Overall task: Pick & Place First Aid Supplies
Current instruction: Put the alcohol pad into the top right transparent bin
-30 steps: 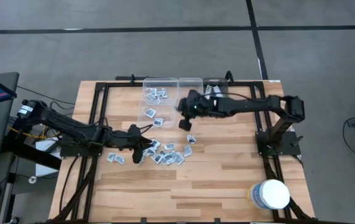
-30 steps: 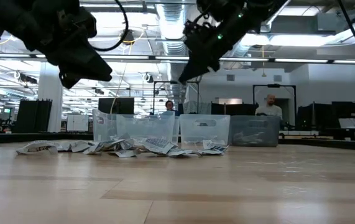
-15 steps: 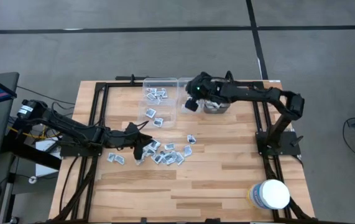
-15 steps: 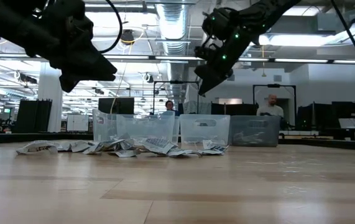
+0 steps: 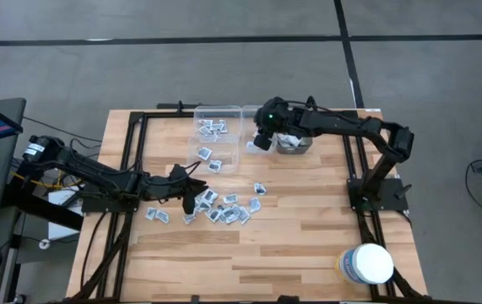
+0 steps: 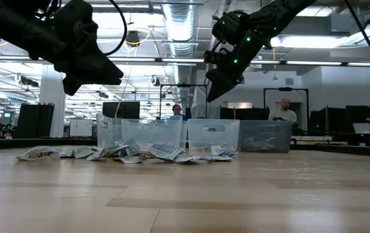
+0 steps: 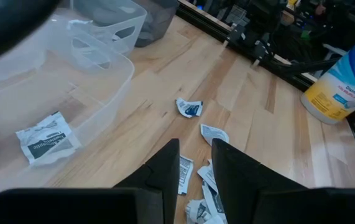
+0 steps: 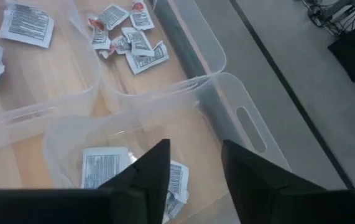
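Overhead, the right tool hangs over the middle clear bin at the far edge of the tabletop, while the left tool hangs well above the table at the near-left end of the scattered first aid packets. More packets lie in the left bin, and a white tub stands at the near right corner.

From table height, both tools hang above the bins and the packet heap; people show in the room behind.

The left wrist view shows its fingers narrowly parted, holding nothing, above loose packets.

The right wrist view shows its fingers apart and empty over a bin holding a flat packet.
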`<action>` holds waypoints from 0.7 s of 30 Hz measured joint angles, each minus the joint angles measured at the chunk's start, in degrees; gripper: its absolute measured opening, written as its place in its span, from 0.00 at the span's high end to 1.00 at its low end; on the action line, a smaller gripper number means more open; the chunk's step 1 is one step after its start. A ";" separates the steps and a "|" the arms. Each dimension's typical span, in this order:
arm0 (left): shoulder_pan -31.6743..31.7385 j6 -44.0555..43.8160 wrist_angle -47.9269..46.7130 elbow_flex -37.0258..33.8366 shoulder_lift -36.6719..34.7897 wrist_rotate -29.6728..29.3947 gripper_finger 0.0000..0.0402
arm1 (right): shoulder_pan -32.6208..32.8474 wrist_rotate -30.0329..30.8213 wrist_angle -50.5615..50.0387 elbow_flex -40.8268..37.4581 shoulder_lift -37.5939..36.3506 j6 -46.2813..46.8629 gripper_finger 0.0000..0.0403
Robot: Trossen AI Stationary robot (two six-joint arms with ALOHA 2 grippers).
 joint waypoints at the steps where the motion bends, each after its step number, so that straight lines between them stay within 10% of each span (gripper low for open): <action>1: 0.00 0.00 0.00 0.00 0.00 0.01 0.77 | 0.54 -0.05 -0.01 0.00 0.00 -0.04 0.64; 11: -0.04 1.53 -0.02 -0.02 0.00 1.78 0.77 | 12.88 -8.19 -7.16 0.00 0.00 -8.82 0.67; 21: -0.04 4.32 -0.04 -0.02 0.00 2.45 0.77 | 23.02 -10.91 -11.03 -3.90 0.00 1.73 0.72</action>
